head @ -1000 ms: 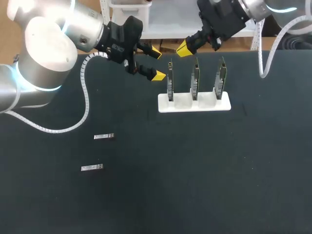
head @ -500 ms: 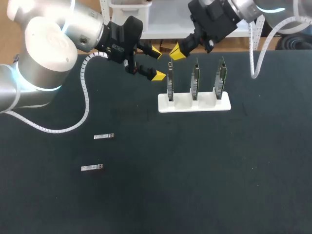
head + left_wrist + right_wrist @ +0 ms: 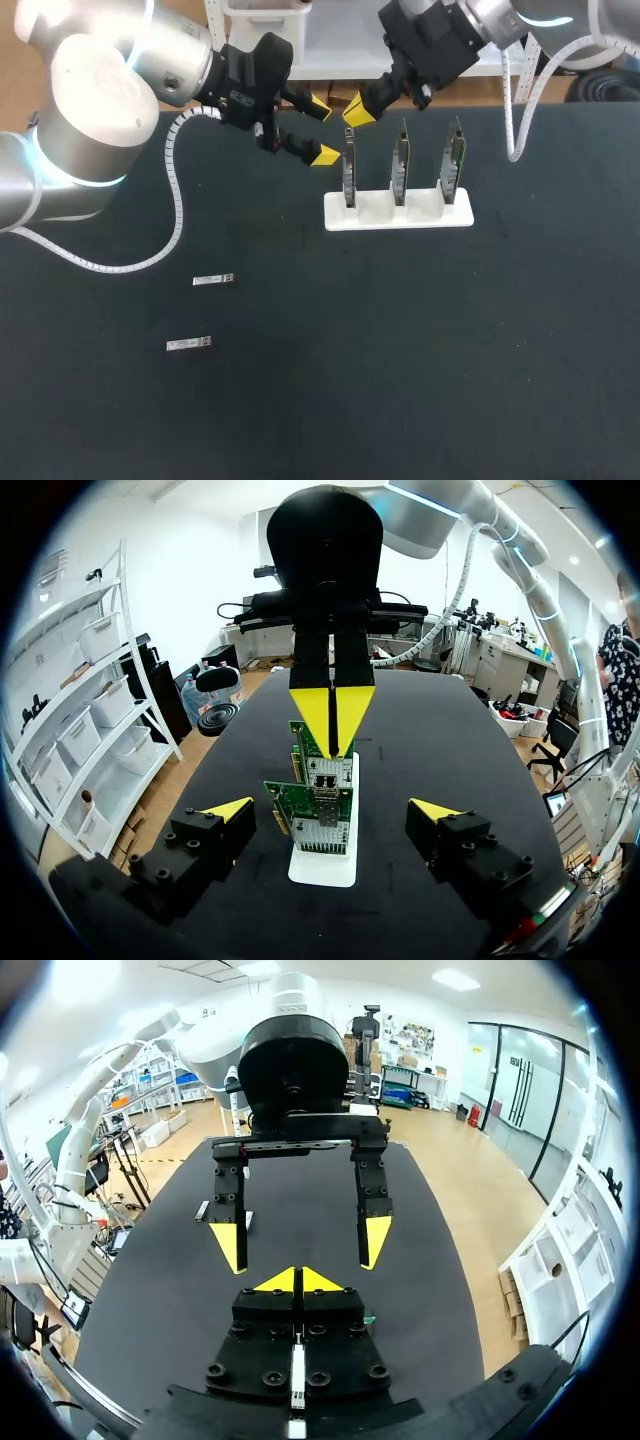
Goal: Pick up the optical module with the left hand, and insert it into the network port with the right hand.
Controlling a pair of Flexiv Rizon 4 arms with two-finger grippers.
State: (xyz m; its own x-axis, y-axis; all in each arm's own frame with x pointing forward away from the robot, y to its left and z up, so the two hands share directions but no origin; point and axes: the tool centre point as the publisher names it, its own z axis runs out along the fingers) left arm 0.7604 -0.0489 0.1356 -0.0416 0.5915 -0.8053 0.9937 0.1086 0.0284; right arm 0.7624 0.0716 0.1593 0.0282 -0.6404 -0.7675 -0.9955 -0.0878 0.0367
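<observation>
Two small silver optical modules lie on the black table at the left, one [image 3: 213, 280] a little behind the other [image 3: 189, 345]. A white stand [image 3: 398, 212] holds three upright green network cards [image 3: 400, 165]. My left gripper [image 3: 322, 131] hangs open just left of the leftmost card [image 3: 349, 172], with nothing between its fingers. In the left wrist view the cards [image 3: 320, 800] stand ahead of my left gripper [image 3: 332, 810]. My right gripper [image 3: 358, 108] is shut, its tips pointing down over the leftmost card's top [image 3: 331, 715]. I see nothing held in it [image 3: 297, 1280].
The white stand's base [image 3: 322, 865] sits near the table's far edge. Open black tabletop [image 3: 400, 350] stretches in front of the stand and to the right of the two modules. My left arm's white cable [image 3: 178, 200] loops over the table's left part.
My right gripper has moved left, from between the leftmost and middle cards to above the leftmost card, closer to the left gripper. The left arm and the modules have not moved.
</observation>
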